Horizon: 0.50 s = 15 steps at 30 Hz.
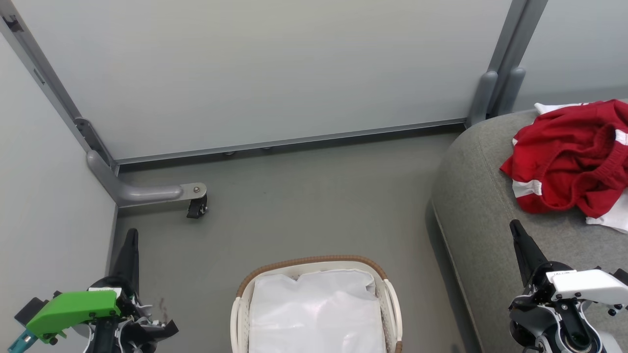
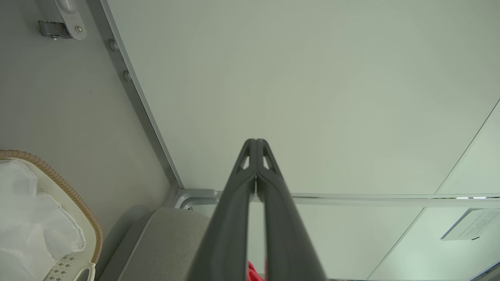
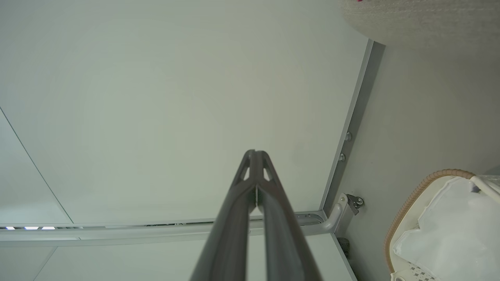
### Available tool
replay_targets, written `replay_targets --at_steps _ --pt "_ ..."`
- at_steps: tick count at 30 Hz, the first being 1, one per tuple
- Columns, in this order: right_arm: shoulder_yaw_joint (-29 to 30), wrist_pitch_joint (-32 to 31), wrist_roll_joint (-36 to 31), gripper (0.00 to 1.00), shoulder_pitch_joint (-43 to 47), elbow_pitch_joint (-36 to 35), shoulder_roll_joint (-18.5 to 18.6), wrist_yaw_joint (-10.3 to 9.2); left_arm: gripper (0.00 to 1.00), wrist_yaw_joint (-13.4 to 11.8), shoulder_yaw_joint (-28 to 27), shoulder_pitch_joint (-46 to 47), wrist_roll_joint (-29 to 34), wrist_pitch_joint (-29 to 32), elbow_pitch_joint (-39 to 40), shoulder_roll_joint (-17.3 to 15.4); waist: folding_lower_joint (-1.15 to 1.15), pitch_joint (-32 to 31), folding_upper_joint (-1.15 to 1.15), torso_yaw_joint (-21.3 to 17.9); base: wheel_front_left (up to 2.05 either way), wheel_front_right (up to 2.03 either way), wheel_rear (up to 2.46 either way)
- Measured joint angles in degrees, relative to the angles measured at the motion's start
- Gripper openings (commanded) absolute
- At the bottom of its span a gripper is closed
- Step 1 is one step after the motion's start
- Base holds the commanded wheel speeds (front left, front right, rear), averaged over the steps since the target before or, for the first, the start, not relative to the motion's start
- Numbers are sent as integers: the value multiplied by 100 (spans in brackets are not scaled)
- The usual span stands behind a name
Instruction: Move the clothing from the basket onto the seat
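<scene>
The clothing [image 1: 569,162] lay in a red heap with white trim on the seat [image 1: 481,196], at the far right. The basket [image 1: 314,261] stood on the floor [image 1: 294,211] near the robot, in the middle. Its white liner [image 1: 314,314] showed no red, so the transfer looked finished.

The left gripper [image 1: 130,236] hung at the near left with its fingers pressed together on nothing. The right gripper [image 1: 515,228] hung at the near right over the seat's near edge, its fingers likewise pressed together and empty.

Closing the step well probably meant checking the liner's folds for any hidden red before calling it done. It also meant keeping both arms clear of the heap so nothing got dragged off the cushion, and leaving the basket undisturbed. The heap's right side ran out of frame, so how securely it sat could not be told.
</scene>
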<state>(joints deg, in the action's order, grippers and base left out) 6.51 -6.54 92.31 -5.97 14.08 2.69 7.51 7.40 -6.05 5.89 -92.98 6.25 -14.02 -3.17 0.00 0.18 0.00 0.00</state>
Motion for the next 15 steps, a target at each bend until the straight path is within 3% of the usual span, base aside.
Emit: replay_targets --at_steps 15 --pt "0 -1 0 0 -1 0 0 -1 0 0 -9 1 23 8 0 5 0 0 0 0 0 0 0"
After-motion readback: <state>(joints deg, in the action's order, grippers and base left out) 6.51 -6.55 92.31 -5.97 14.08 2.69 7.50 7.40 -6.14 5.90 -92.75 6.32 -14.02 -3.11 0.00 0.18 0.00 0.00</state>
